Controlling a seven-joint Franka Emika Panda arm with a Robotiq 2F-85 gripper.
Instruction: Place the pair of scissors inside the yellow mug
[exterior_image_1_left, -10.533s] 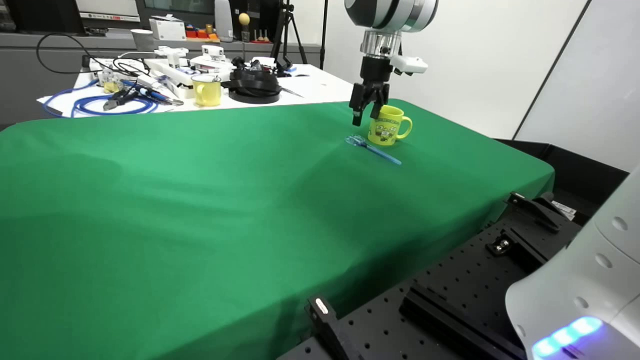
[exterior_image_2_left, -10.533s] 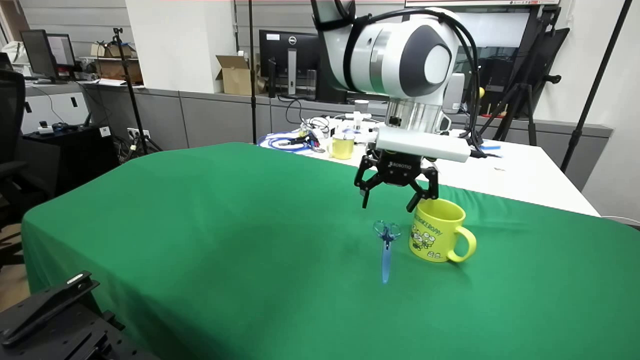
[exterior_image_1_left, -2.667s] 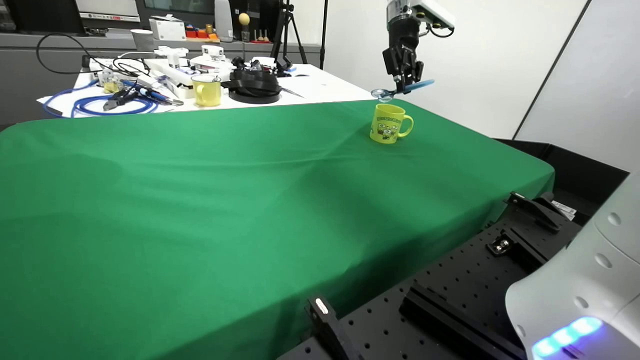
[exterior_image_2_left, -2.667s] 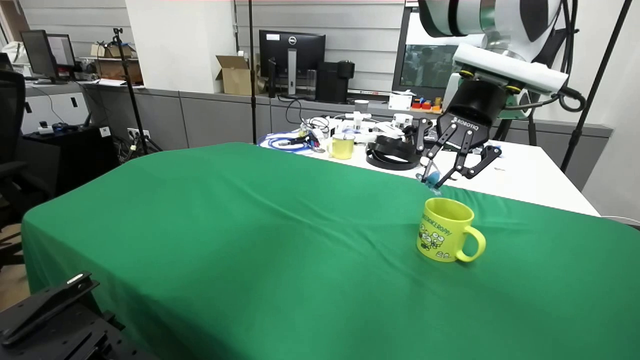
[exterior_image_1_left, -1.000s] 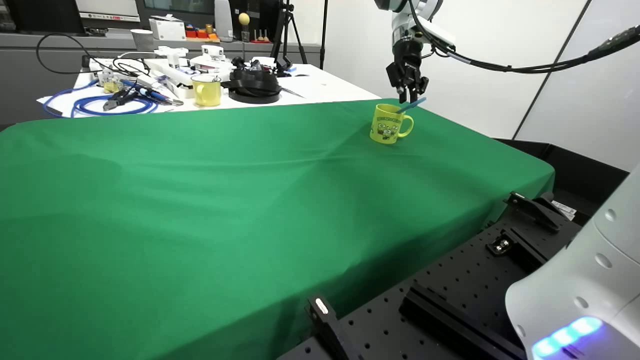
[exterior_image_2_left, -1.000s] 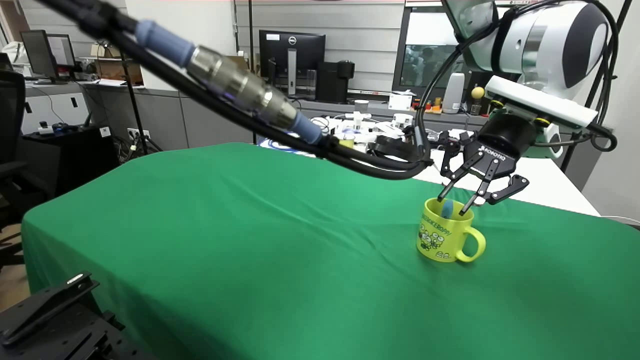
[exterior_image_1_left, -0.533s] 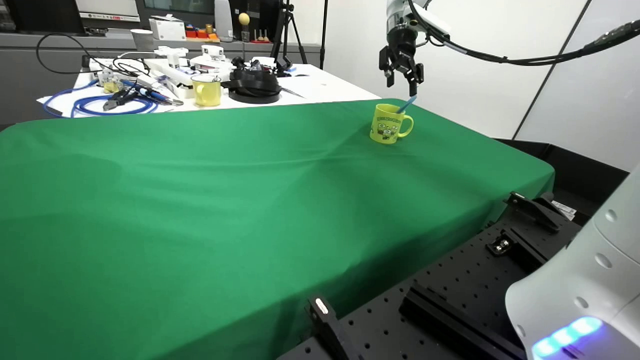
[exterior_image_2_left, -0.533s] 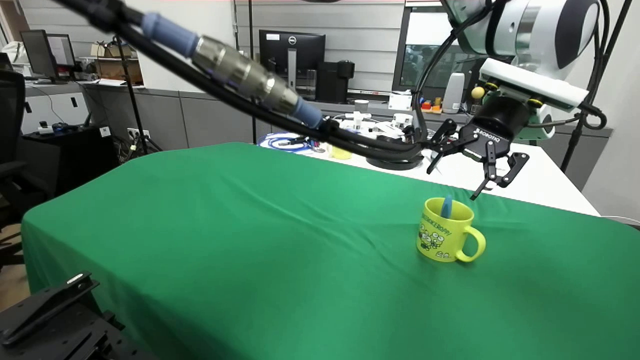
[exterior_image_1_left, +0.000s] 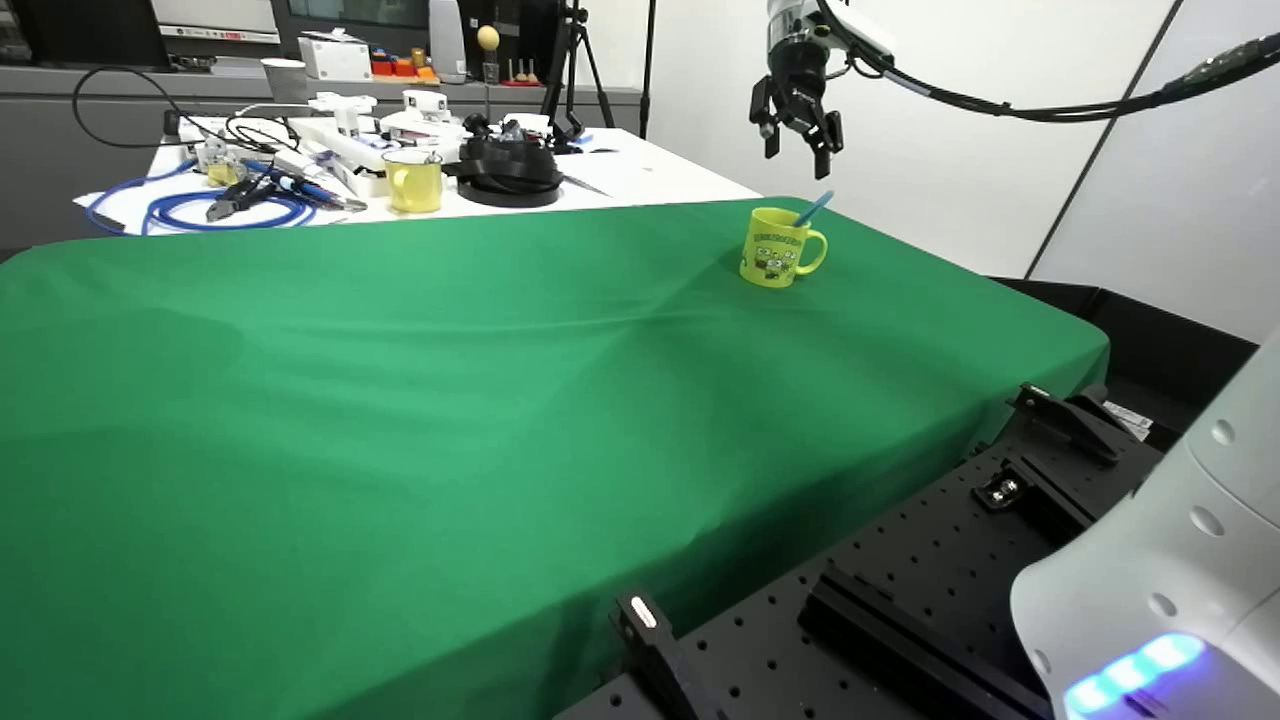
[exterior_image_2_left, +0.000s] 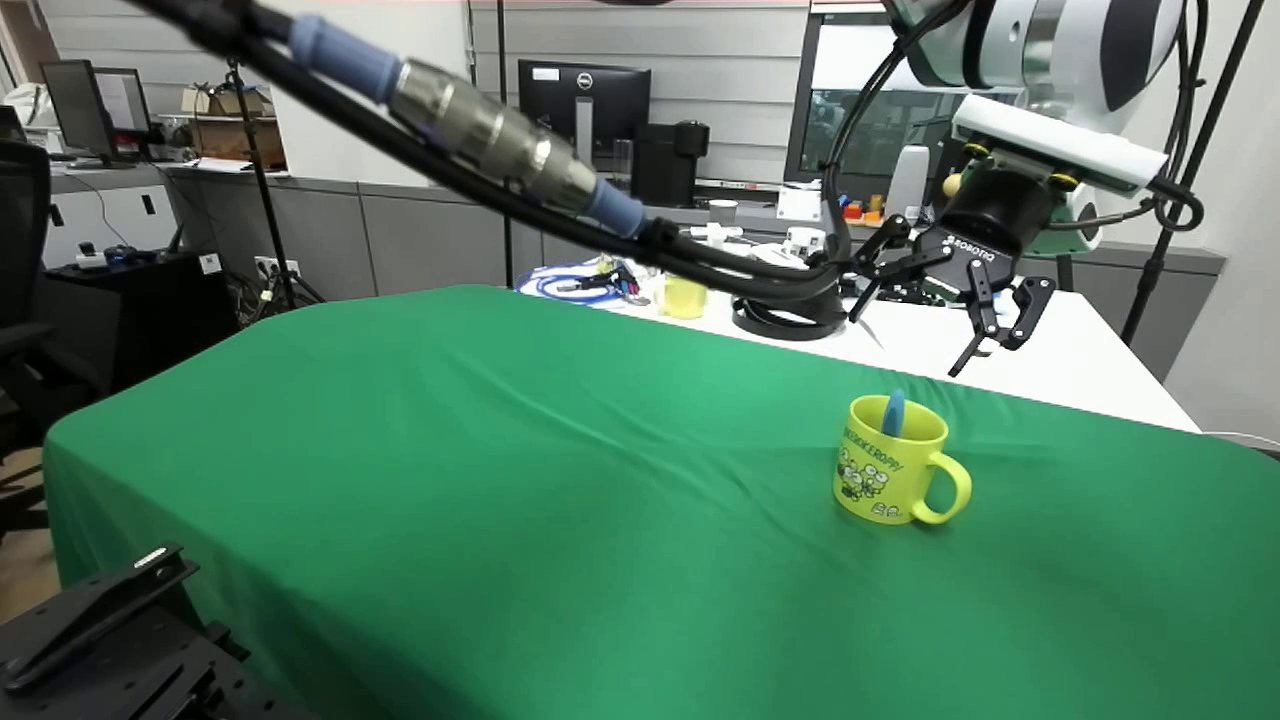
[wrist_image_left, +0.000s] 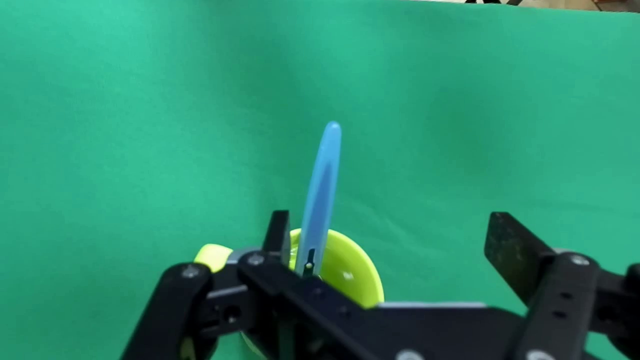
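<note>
While the empty jaws gape pretty wide above one yellow mug (exterior_image_2_left: 890, 475), one pair of scissors (wrist_image_left: 322, 192) leans inside; in an exterior view a cable (exterior_image_2_left: 493, 138) partly blocks one paler cup (exterior_image_2_left: 684, 300) beyond the mug.

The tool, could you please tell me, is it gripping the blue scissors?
No, in an exterior view the tool hangs open, clear of the blue scissors that lean in the yellow mug.
</note>
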